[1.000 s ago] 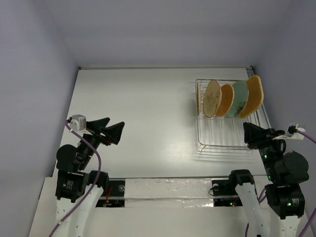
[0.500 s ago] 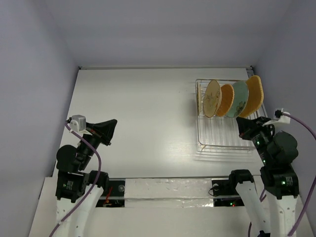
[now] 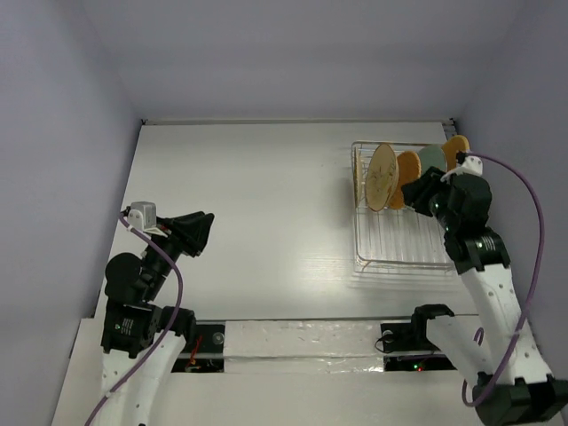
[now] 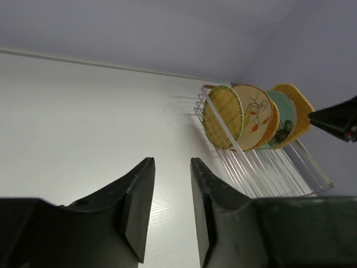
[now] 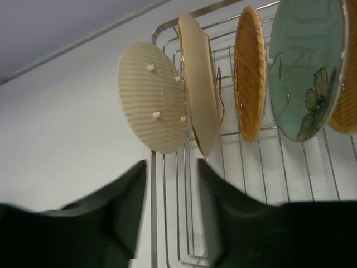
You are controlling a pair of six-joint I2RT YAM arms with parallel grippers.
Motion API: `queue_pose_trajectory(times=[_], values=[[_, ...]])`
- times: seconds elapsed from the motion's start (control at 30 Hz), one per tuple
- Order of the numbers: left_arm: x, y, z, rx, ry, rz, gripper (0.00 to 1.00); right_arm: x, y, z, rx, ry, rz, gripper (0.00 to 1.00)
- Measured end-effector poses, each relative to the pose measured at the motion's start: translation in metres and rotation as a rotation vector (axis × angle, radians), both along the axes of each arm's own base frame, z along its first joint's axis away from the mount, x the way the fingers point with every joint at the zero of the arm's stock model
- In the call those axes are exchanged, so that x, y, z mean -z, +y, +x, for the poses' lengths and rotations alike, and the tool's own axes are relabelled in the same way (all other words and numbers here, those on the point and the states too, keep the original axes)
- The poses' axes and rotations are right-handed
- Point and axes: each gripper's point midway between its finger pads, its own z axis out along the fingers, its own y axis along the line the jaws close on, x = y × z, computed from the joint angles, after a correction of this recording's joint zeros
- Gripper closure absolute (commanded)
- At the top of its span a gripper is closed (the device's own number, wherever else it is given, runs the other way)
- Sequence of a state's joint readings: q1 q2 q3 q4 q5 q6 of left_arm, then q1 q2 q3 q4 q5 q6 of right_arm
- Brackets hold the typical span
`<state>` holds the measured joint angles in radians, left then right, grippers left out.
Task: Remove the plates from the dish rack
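Recommend seating right pincer point(image 3: 411, 191), spread and empty, squarely on cream plate point(image 5: 199, 84) rim in dish rack point(image 3: 399, 258) at two o'clock, lifting straight up; left pincer point(image 4: 173, 163) slightly spread, idle.

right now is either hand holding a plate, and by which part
Nothing is held. The left hand and the right hand are both open and empty; the plates all stand in the dish rack.
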<state>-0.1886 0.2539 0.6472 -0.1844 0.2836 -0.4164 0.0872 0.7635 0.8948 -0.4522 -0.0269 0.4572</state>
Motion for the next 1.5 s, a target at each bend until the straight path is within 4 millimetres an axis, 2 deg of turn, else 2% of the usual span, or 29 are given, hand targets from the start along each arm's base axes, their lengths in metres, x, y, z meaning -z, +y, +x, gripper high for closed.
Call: queue_pose_trajectory(times=[0.07, 0.23, 0.33, 0.37, 0.4, 0.73, 0.77, 0.83, 0.87, 0.9, 1.03, 1.07, 1.1, 1.3, 1.5], values=[[0.000, 0.000, 0.000, 0.000, 0.000, -0.001, 0.66, 0.007, 0.001, 0.017, 0.012, 0.039, -0.031, 0.28], [0.000, 0.001, 0.001, -0.006, 0.003, -0.005, 0.52, 0.027, 0.001, 0.050, 0.036, 0.126, -0.123, 0.26], [0.001, 0.001, 0.002, -0.007, 0.011, -0.006, 0.46, 0.038, -0.001, 0.069, 0.060, 0.168, -0.174, 0.29], [0.002, 0.001, 0.003, -0.007, 0.015, -0.006, 0.43, 0.038, -0.003, 0.075, 0.074, 0.172, -0.191, 0.33], [0.002, 0.000, 0.003, -0.007, 0.016, -0.006, 0.42, 0.047, -0.002, 0.081, 0.076, 0.198, -0.208, 0.35], [0.002, 0.000, 0.003, -0.004, 0.016, -0.006, 0.42, 0.071, -0.009, 0.134, 0.156, 0.292, -0.337, 0.48], [0.002, 0.000, 0.003, -0.004, 0.016, -0.006, 0.42, 0.074, -0.009, 0.137, 0.161, 0.301, -0.352, 0.52], [0.002, 0.000, 0.003, -0.004, 0.015, -0.006, 0.42, 0.079, -0.009, 0.140, 0.171, 0.320, -0.385, 0.57], [0.002, 0.000, 0.003, -0.004, 0.015, -0.006, 0.42, 0.081, -0.010, 0.142, 0.180, 0.329, -0.401, 0.65], [0.002, 0.000, 0.002, -0.004, 0.015, -0.006, 0.42, 0.081, -0.011, 0.143, 0.187, 0.334, -0.418, 0.69], [0.002, 0.000, 0.002, -0.004, 0.013, -0.006, 0.42, 0.084, -0.018, 0.139, 0.220, 0.372, -0.521, 0.81], [0.001, 0.000, 0.002, -0.004, 0.010, -0.007, 0.42, 0.083, -0.018, 0.138, 0.223, 0.377, -0.542, 0.87], [0.001, 0.000, 0.001, -0.004, 0.008, -0.007, 0.42, 0.082, -0.018, 0.138, 0.226, 0.381, -0.563, 0.98], [-0.002, 0.001, -0.001, -0.003, -0.005, -0.010, 0.42, 0.074, -0.011, 0.133, 0.216, 0.415, -0.652, 1.00], [-0.002, 0.001, -0.002, -0.003, -0.006, -0.010, 0.42, 0.050, -0.013, 0.127, 0.218, 0.420, -0.719, 1.00]])
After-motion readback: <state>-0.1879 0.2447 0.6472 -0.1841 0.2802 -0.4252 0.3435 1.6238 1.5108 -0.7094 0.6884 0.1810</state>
